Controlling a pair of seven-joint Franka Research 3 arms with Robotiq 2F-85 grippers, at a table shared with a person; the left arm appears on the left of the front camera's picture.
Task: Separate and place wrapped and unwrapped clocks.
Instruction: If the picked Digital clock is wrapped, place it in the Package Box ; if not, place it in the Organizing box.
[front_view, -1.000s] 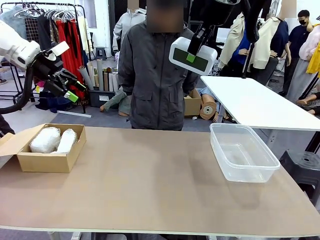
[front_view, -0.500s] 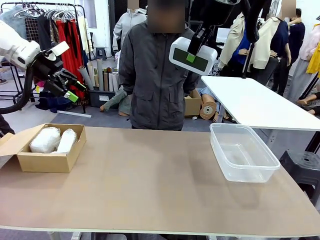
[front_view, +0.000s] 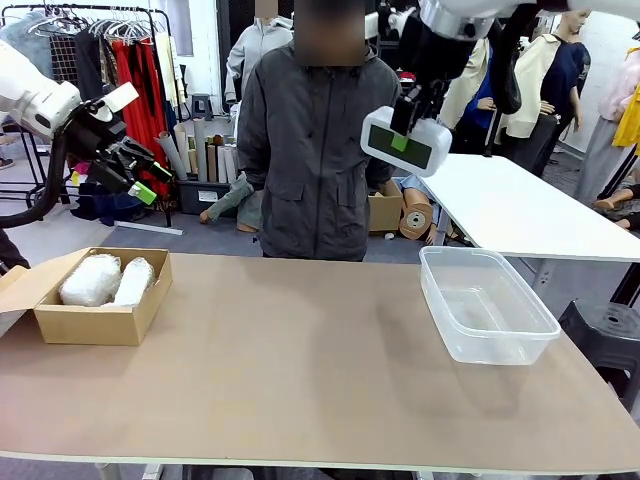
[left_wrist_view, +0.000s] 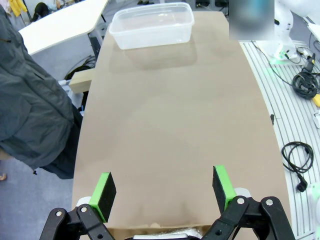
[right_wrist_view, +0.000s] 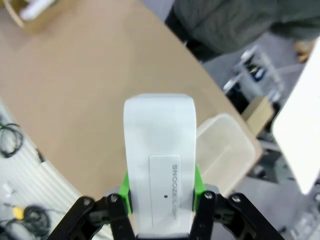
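My right gripper (front_view: 405, 130) is shut on the bare white clock (front_view: 406, 141) with its dark screen, held high in the air above the far right of the table. From the right wrist, the clock (right_wrist_view: 160, 150) stands between the green pads (right_wrist_view: 125, 189), over the clear tub (right_wrist_view: 225, 150). Two wrapped clocks (front_view: 105, 280) in crinkly white plastic lie side by side in the cardboard box (front_view: 85, 322) at the left. My left gripper (front_view: 140, 175) hangs open above that box; its pads (left_wrist_view: 106, 189) have nothing between them.
The clear plastic tub (front_view: 487, 305) sits at the table's right, with nothing in it. A person in a grey jacket (front_view: 310, 150) stands at the far edge. A white table (front_view: 520, 205) is behind on the right. The brown tabletop (front_view: 300, 370) lies bare between box and tub.
My right gripper has carried the bare clock a little to the right and down, toward the tub. The left arm has not moved.
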